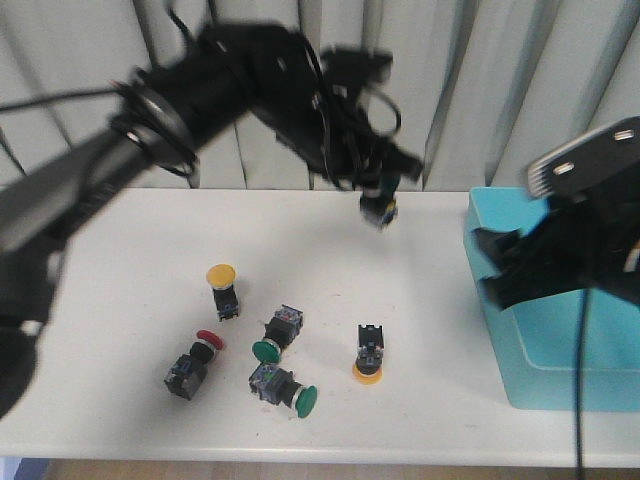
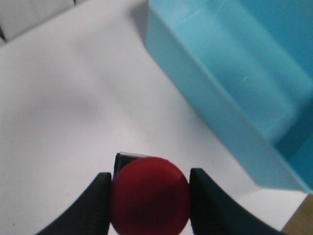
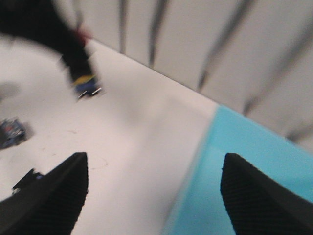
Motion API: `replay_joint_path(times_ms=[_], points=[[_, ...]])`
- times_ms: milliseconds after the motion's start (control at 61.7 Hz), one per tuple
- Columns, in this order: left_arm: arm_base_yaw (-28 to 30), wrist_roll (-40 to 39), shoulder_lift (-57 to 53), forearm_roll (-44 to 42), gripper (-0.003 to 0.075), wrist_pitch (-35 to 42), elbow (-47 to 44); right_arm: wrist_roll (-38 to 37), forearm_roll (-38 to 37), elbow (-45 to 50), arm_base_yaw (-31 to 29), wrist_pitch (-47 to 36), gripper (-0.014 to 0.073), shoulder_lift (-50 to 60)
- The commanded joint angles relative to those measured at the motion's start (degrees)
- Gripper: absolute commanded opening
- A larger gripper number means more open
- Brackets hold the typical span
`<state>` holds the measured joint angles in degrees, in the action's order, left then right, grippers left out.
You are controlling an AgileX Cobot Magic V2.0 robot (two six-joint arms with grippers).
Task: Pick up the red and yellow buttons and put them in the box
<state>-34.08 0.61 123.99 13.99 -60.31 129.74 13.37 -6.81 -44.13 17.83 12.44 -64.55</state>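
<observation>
Upper centre of the frame, the left pincer carries a red-capped push-button switch with a blocky dark body above the white surface, short of the light-blue plastic box at right. Rigid, light and smooth-domed, it likely holds best by its flanks. The right pincer hovers agape, empty.

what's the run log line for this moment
left gripper: shut on red button, carried above table | right gripper: open, empty, by box edge | on table: yellow, red, green buttons
</observation>
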Motion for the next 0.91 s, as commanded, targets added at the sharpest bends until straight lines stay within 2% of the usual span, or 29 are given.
replay_joint_path(times_ms=[0,130,275,373,551,891], points=[[-0.2,0.0,-7.7,1.9,-0.0006,2.7,1.8,8.5,-0.2,-1.9,3.9,-8.0,0.0538,-1.8],[-0.2,-1.2,-10.9,1.8,-0.0006,1.0,1.7,9.0,0.0,-1.9,5.8,-16.1,0.0538,-3.2],[-0.2,-3.2,-13.9,2.0,-0.0003,1.5,-1.2,8.9,0.0,-1.9,5.8,-20.1,0.0538,-3.2],[-0.2,-3.2,-14.9,3.6,-0.0001,1.5,-3.2,8.9,0.0,-1.9,5.8,-21.1,0.0538,-3.3],[-0.2,-3.0,-15.1,11.6,0.0001,3.1,-6.0,8.9,-0.1,-1.9,5.8,-21.3,0.0538,-4.4],[-0.2,-2.9,-15.1,17.0,0.0004,4.0,-6.3,8.9,-0.1,-1.9,5.8,-20.8,0.0538,-5.1]])
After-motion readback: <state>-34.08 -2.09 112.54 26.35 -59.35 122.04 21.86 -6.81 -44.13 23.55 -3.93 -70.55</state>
